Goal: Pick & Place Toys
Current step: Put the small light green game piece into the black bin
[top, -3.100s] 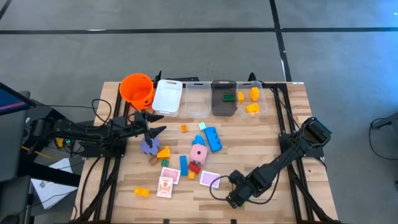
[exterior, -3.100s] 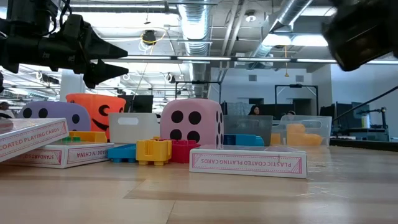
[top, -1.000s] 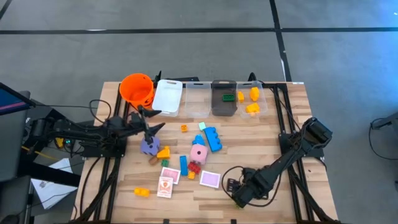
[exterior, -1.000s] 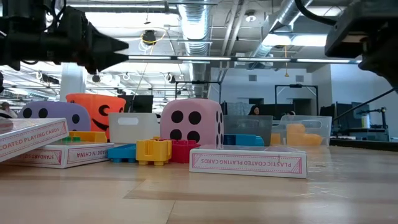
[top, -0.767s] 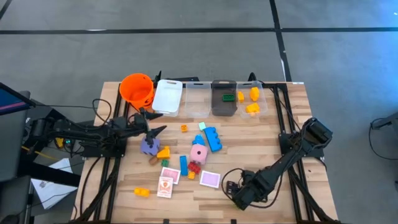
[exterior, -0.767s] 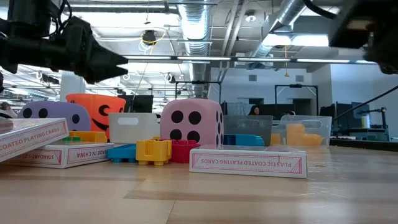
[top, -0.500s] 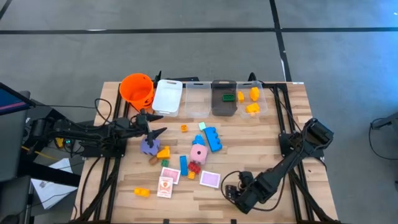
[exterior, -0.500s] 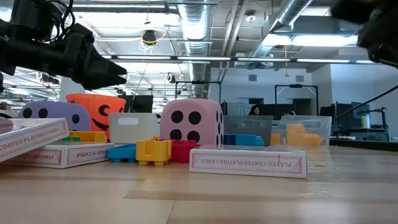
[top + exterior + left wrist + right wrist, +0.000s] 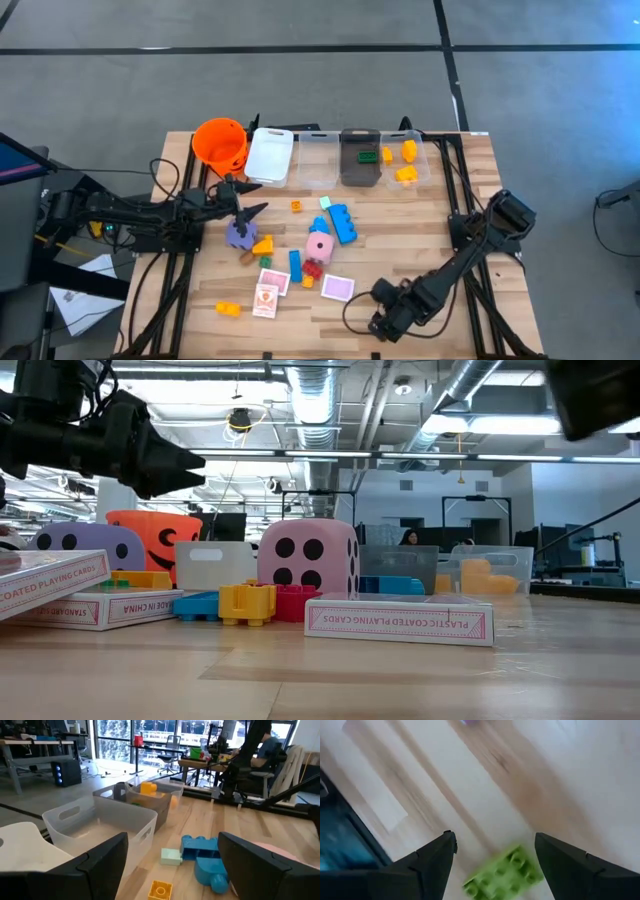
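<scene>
Toys lie mid-table: a purple die (image 9: 238,235), a pink die (image 9: 319,247), blue bricks (image 9: 342,222), red and yellow bricks, and pink card boxes (image 9: 338,288). My left gripper (image 9: 252,196) hangs open above the table, just beyond the purple die and touching nothing. My right gripper (image 9: 378,325) is open, low over the table's near edge. In the right wrist view a green brick (image 9: 504,872) lies flat on the wood between its spread fingers (image 9: 494,836), apart from them.
An orange bucket (image 9: 220,142), a white bin (image 9: 269,155), a clear bin (image 9: 318,158), a dark bin (image 9: 360,155) and a clear bin with yellow bricks (image 9: 405,160) line the far edge. A yellow brick (image 9: 228,309) lies near the front left.
My right gripper has stayed nearly in place, staying open. My left gripper has dipped slightly over the purple die. No toy has moved.
</scene>
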You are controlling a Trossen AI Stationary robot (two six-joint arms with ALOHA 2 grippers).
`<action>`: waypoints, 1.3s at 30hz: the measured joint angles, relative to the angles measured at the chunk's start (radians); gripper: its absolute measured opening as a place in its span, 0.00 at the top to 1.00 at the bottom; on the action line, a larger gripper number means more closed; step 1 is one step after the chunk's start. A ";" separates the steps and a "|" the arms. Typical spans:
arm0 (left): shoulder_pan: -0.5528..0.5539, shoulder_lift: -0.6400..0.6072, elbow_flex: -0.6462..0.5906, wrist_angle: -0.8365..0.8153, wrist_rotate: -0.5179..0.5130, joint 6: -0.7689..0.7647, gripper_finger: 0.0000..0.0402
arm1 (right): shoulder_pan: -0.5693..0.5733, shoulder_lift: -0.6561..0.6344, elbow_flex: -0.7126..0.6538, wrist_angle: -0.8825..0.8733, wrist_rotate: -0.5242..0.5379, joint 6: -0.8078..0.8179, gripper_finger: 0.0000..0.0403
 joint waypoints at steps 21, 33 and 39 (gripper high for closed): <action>0.000 0.000 0.000 0.001 -0.002 -0.093 0.25 | -0.121 0.000 0.000 -0.030 -0.140 -1.231 0.33; 0.000 0.000 0.000 0.001 -0.001 -0.100 0.25 | -0.110 0.000 0.000 -0.041 -0.130 -1.921 0.33; 0.000 0.000 0.000 0.000 0.002 -0.146 0.25 | -0.067 0.000 0.000 -0.071 -0.131 -2.153 0.33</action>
